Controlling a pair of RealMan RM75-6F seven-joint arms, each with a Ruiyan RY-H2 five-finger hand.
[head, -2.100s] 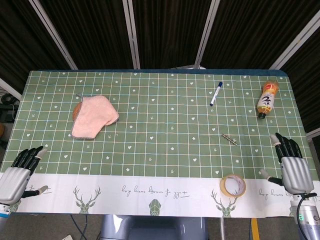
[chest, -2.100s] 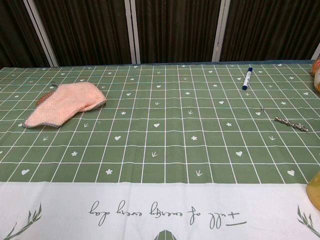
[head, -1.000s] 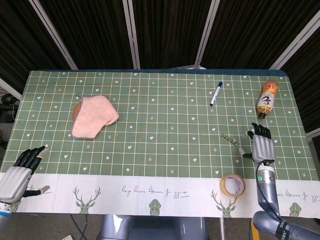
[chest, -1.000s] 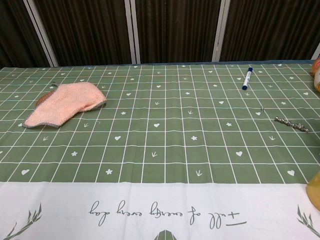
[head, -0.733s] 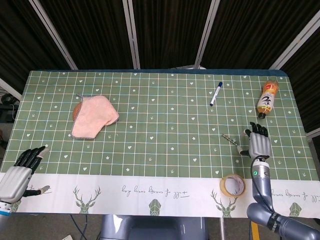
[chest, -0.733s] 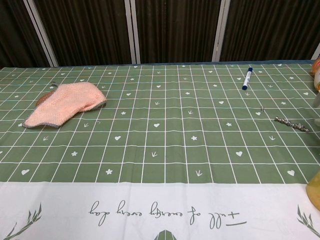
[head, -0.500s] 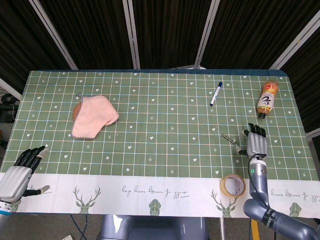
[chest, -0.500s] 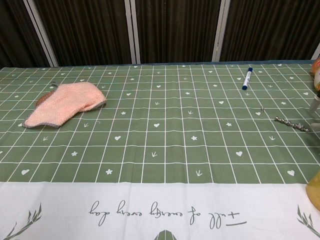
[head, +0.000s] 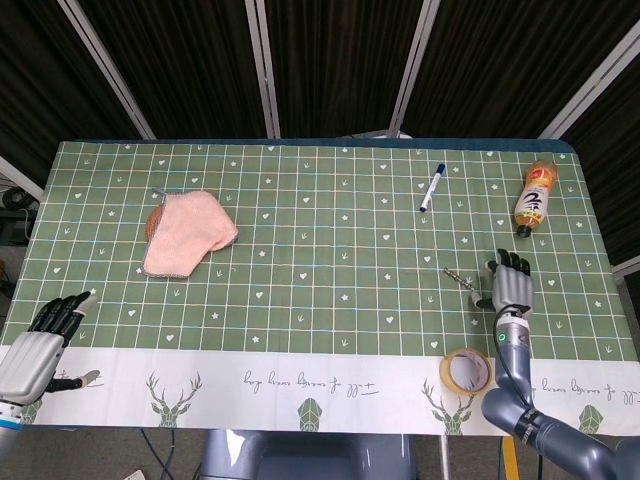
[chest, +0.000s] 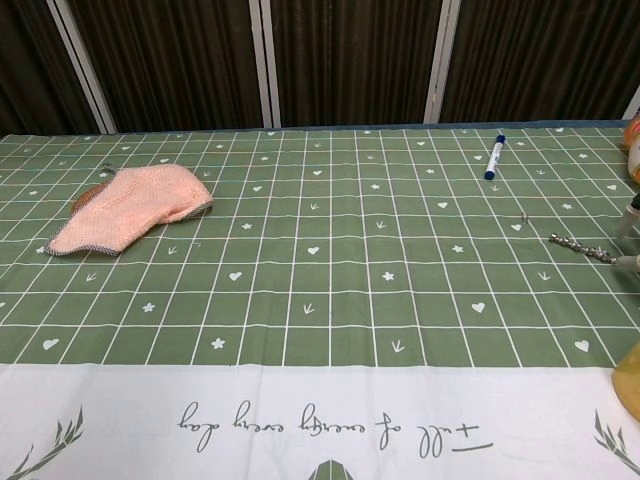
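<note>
My right hand (head: 512, 283) hovers over the right part of the green checked tablecloth (head: 330, 250), fingers stretched out and apart, holding nothing. A small metal bit (head: 458, 277) lies just left of its thumb; I cannot tell whether they touch. In the chest view only the fingertips (chest: 628, 212) show at the right edge, beside the metal bit (chest: 582, 248). My left hand (head: 40, 345) sits at the table's front left corner, fingers extended and empty, far from everything.
A roll of tape (head: 466, 370) lies just in front of the right hand. A black-capped bottle (head: 535, 196) lies at the back right and a blue marker (head: 432, 187) left of it. At the left, a pink cloth (head: 188, 232) covers a brown disc (head: 153, 220).
The right hand has moved from the front right table edge forward and left, ending beside the metal bit. The left hand has barely shifted. The objects lie where they were.
</note>
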